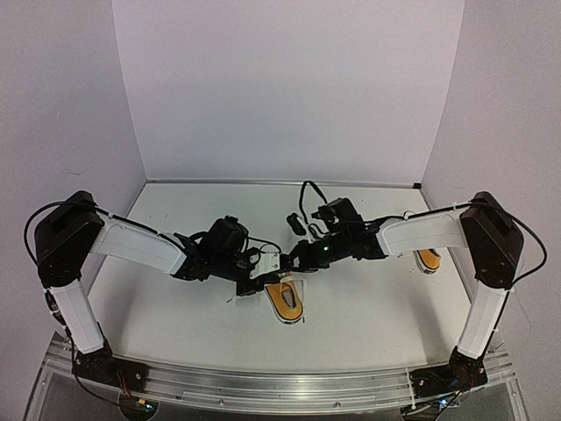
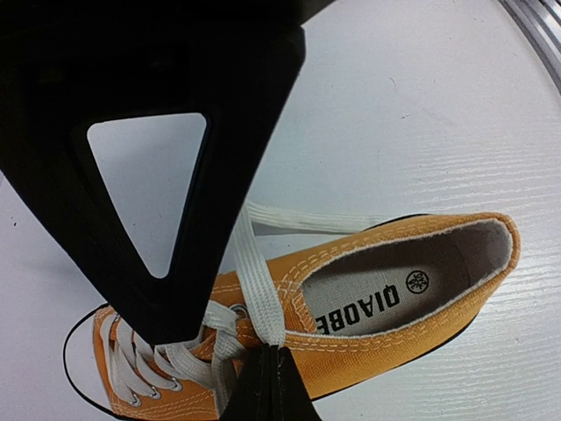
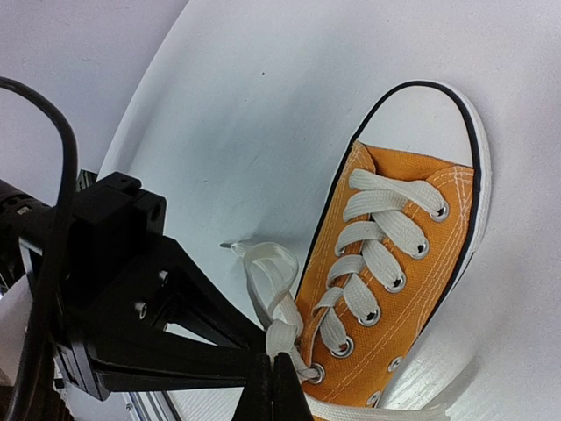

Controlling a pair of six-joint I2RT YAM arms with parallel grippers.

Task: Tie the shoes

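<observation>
An orange-yellow canvas sneaker with a white rubber toe cap lies at the lower centre of the top view. Its white flat lace runs into the left gripper, whose tips are clamped together on it. The right gripper is pinched shut on a loop of the same lace beside the eyelets. Both grippers meet over the white table. A second orange sneaker shows under the right arm, at middle right.

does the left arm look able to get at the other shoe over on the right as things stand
Probably not yet: its jaws are shut on a lace of the middle shoe, and the right arm stretches across, partly covering the other shoe.
</observation>
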